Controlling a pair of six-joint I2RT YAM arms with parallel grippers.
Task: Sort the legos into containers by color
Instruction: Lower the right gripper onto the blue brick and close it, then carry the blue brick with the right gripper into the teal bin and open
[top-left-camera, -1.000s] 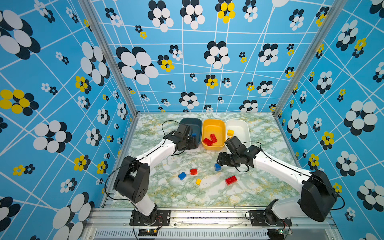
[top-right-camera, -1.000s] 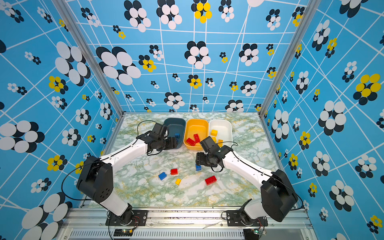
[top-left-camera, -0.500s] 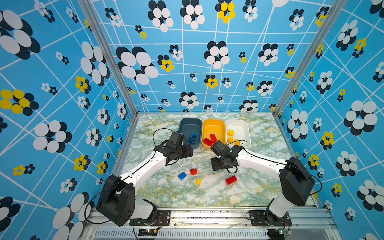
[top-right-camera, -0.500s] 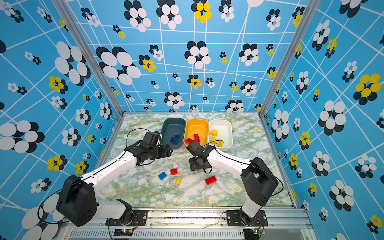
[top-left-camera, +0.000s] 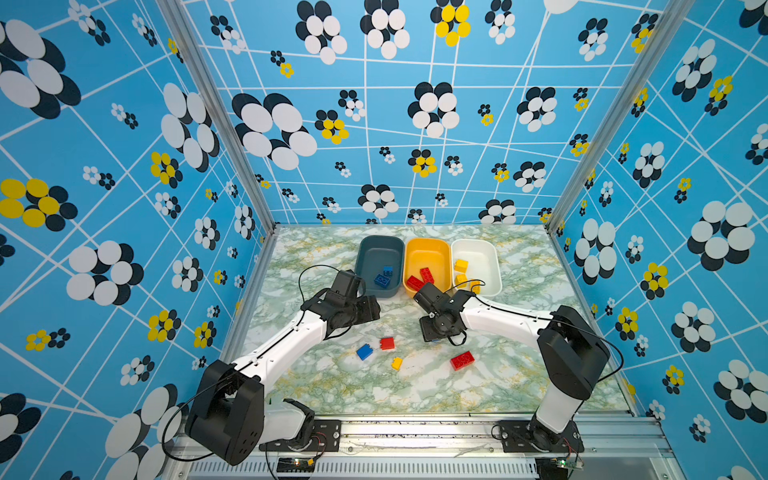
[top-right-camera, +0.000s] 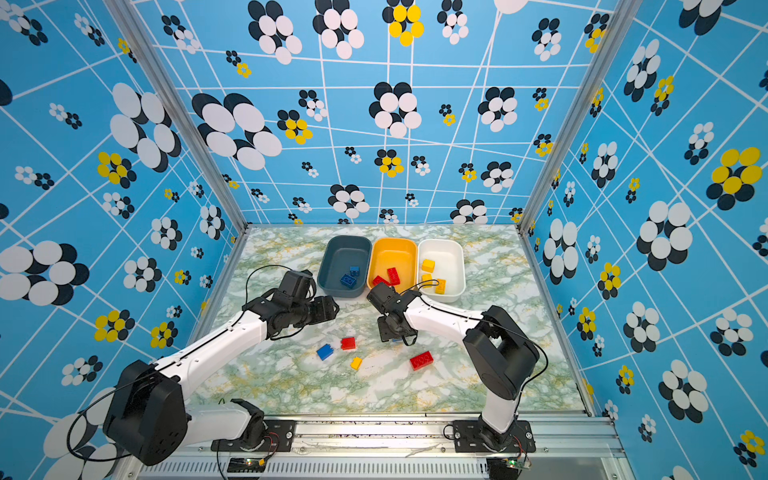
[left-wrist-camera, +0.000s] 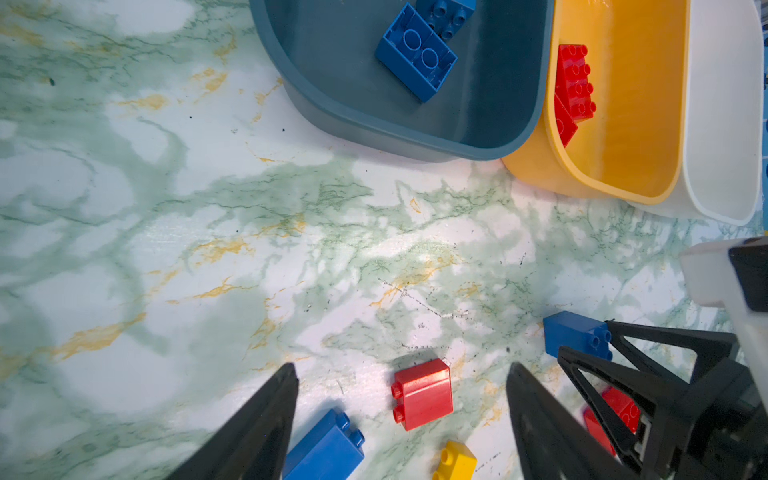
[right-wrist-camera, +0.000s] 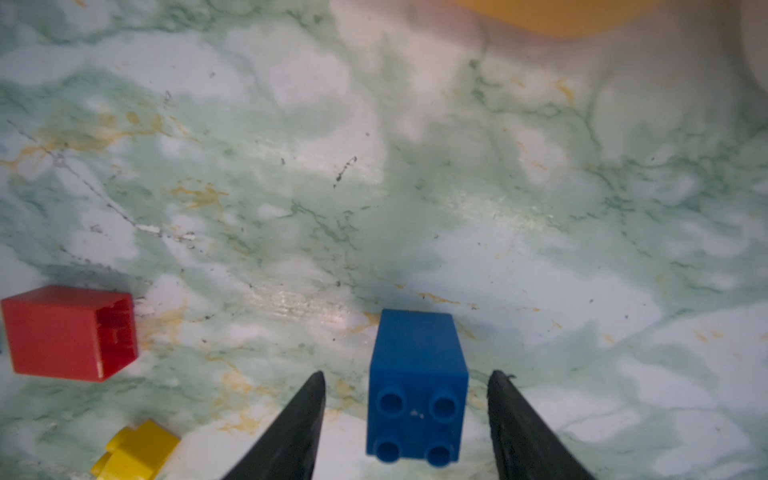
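Straddling the blue cube (right-wrist-camera: 417, 386) on the desk (top-left-camera: 415, 390), the right gripper (right-wrist-camera: 408, 376) has come down over it within the last second. Its jaws are narrowing, one on each side of the cube. A sliver of desk still shows on both sides, so nothing is held yet. In both top views that cube lies at 6 o'clock from the orange-yellow tub (top-left-camera: 428, 253), nearly hidden under the wrist.

The left gripper (left-wrist-camera: 402, 370) has changed more. A second ago it hung over the teal tub (top-left-camera: 376, 255). Now it has drawn back to about 7 o'clock of that tub, jaws wide and empty. The blue pair (top-left-camera: 384, 277) lies uncovered in the tub, so I judge a blue drop has just been finished.

The colours are going to plan: the red pair (top-left-camera: 419, 279) sits in the orange-yellow tub, and the yellow bricks (top-left-camera: 460, 266) are in the white tub (top-left-camera: 478, 253).

Five legos remain on the desk. From the right gripper, the red cube (top-left-camera: 387, 343) lies at 9 o'clock, with the loose blue brick (top-left-camera: 365, 351) beyond it. The small yellow brick (top-left-camera: 397, 363) is at 8 o'clock and the long red brick (top-left-camera: 462, 360) at 4 o'clock. The left wrist view frames the red cube between the open jaws, so it is probably that arm's next pick. The right arm's blue cube should go to the teal tub once gripped.
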